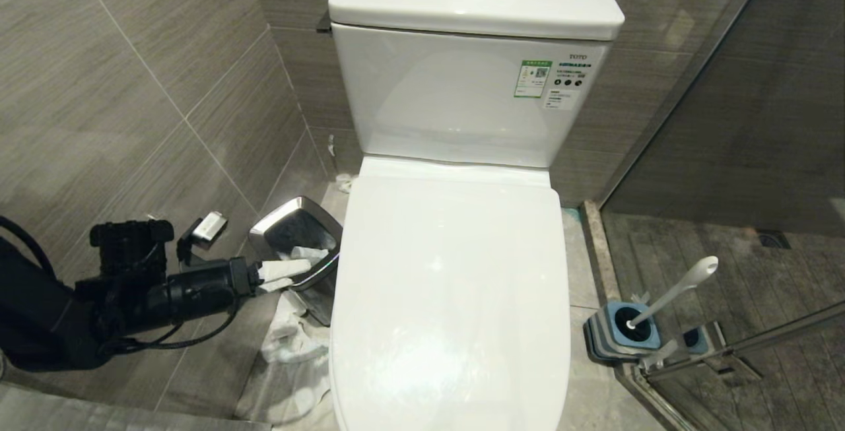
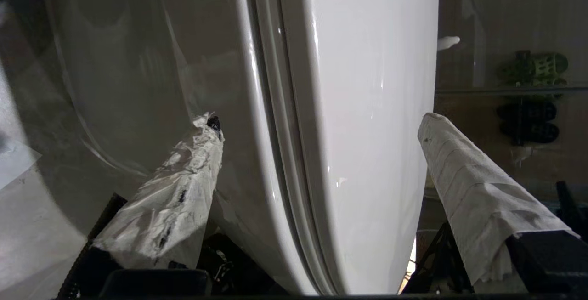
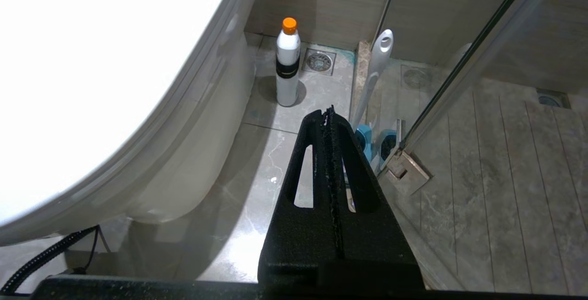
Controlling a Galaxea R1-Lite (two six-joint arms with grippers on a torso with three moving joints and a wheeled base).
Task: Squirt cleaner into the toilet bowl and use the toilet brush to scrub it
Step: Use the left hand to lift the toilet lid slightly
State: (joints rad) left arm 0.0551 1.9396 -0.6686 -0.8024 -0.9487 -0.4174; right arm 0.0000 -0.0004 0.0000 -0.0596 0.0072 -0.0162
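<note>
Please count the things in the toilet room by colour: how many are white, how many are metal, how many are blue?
White: 3, the toilet, the brush, the cleaner
Metal: 1, the bin
Blue: 1, the brush holder
Total: 5

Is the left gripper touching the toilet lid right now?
No. In the left wrist view the left gripper stands open, its wrapped fingers straddling the edge of the closed toilet lid, but the head view shows a gap between the fingertips and the lid.
</note>
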